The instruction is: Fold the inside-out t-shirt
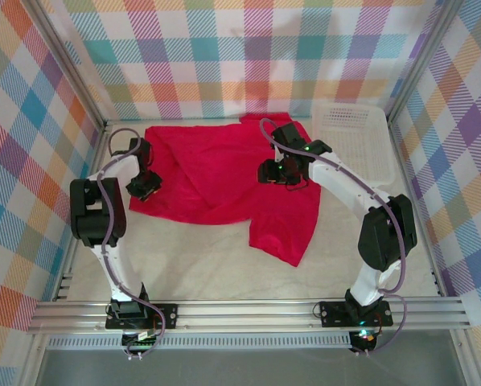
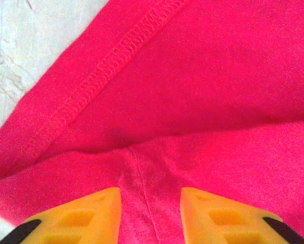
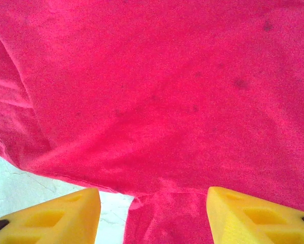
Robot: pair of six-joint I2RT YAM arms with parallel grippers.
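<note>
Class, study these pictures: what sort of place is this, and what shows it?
Likely a robot test booth: checked walls, a metal rail with the left arm and right arm bolted on, a red t-shirt.

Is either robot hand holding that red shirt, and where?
Nothing is held. The left hand and the right hand are both open, spread over the red t-shirt, gripping none of it.

Spread over the far middle of the table (image 1: 224,265): the inside-out t-shirt (image 1: 208,169), one end trailing toward the near right. Just right of it, in the back right corner, the basket (image 1: 355,137). Over its left edge, the left gripper (image 1: 142,189); over its middle, the right gripper (image 1: 268,172).
</note>
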